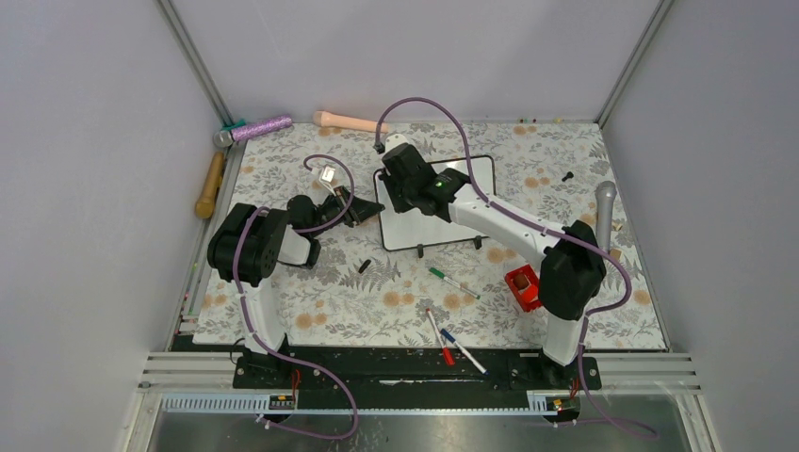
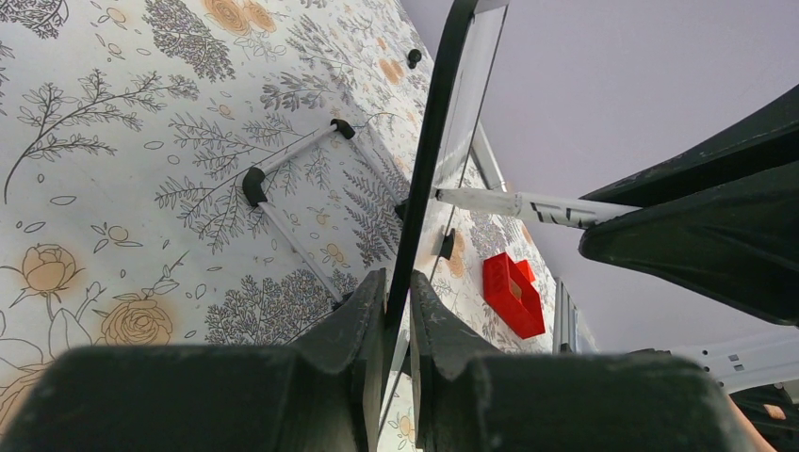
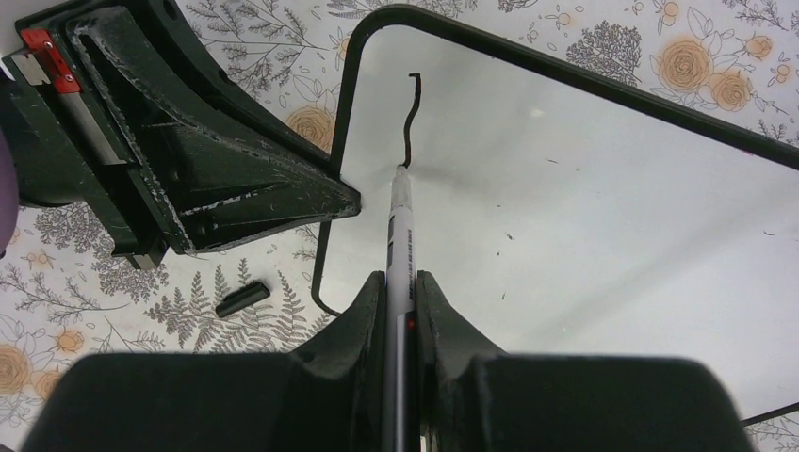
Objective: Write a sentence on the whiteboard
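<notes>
The whiteboard [image 1: 424,231] stands at a slant on the flowered table mat, its black frame seen edge-on [image 2: 433,122] in the left wrist view. My left gripper [image 1: 372,212] [image 2: 398,292] is shut on the board's left frame edge. My right gripper [image 1: 396,188] [image 3: 400,287] is shut on a white marker [image 3: 399,226] [image 2: 528,205]. The marker's tip touches the glossy surface [image 3: 584,207] near that left edge. Of the sentence, one curvy black stroke [image 3: 410,122] shows, running from the tip toward the board's corner.
A black marker cap [image 1: 364,266] [image 3: 238,299] lies in front of the board. Green [image 1: 454,282], red [image 1: 439,337] and blue [image 1: 462,350] pens lie near the front edge. A red box [image 1: 521,287] stands at the right. Toy microphones [image 1: 254,129] [image 1: 604,212] lie at the mat's edges.
</notes>
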`<action>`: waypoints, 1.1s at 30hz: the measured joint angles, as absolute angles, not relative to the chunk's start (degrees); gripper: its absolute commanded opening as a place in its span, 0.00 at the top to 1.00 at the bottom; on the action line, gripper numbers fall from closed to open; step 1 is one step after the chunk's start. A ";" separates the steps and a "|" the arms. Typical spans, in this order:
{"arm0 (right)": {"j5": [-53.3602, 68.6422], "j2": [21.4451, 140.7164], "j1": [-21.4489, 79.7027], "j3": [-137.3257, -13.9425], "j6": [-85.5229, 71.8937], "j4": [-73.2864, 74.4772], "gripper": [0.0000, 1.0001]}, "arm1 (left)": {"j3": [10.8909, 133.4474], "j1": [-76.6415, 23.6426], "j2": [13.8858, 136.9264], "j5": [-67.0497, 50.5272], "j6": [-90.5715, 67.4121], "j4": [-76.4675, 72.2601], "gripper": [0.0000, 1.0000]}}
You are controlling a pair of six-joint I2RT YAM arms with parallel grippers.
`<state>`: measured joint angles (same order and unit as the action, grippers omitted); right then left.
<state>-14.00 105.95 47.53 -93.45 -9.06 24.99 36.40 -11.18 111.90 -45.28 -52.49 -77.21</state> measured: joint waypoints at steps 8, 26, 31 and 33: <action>-13.89 104.09 47.53 -93.45 -9.19 24.99 1.00 | 36.38 -11.18 111.87 -45.67 -52.49 -77.52 0.96; -14.46 104.77 47.51 -98.72 -7.53 25.02 1.00 | 36.38 -11.18 111.87 -45.89 -52.47 -77.67 0.96; -14.55 106.00 47.53 -99.29 -7.27 24.99 1.00 | 36.38 -11.20 111.87 -45.91 -52.45 -77.67 0.96; -14.55 106.30 47.51 -99.37 -7.20 25.02 1.00 | 36.38 -11.20 111.87 -45.91 -52.45 -77.67 0.96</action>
